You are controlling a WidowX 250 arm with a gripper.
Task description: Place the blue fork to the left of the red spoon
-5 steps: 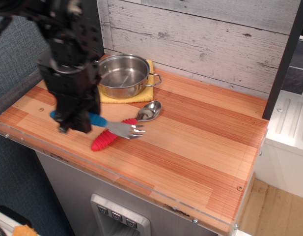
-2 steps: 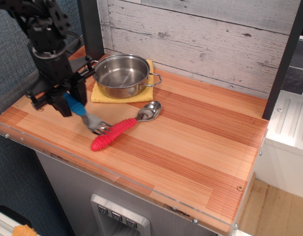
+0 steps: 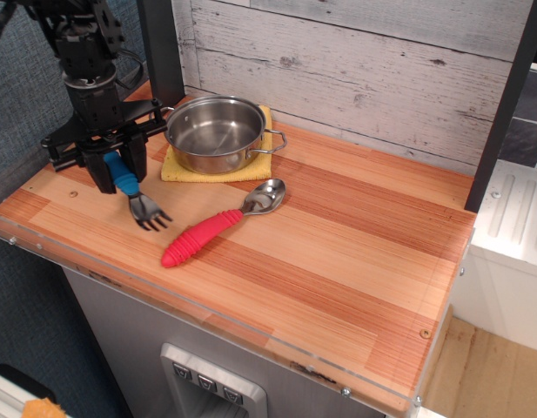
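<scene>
The blue fork (image 3: pixel 133 192) has a blue ribbed handle and a silver tined head pointing down toward the front. My gripper (image 3: pixel 114 165) is shut on the fork's handle at the left of the counter; I cannot tell if the tines touch the wood. The red spoon (image 3: pixel 218 225) lies flat on the wood to the right of the fork, its red handle toward the front left and its silver bowl toward the back right. The fork's tines are a short way left of the spoon's handle.
A steel pot (image 3: pixel 219 133) sits on a yellow cloth (image 3: pixel 178 169) at the back left, just right of my arm. A dark post (image 3: pixel 160 48) stands behind it. The wooden counter (image 3: pixel 355 252) extends right; its front edge has a clear strip.
My gripper has carried the blue fork from over the spoon's handle to the left and back, and the fork now hangs steeper. The spoon has stayed in place.
</scene>
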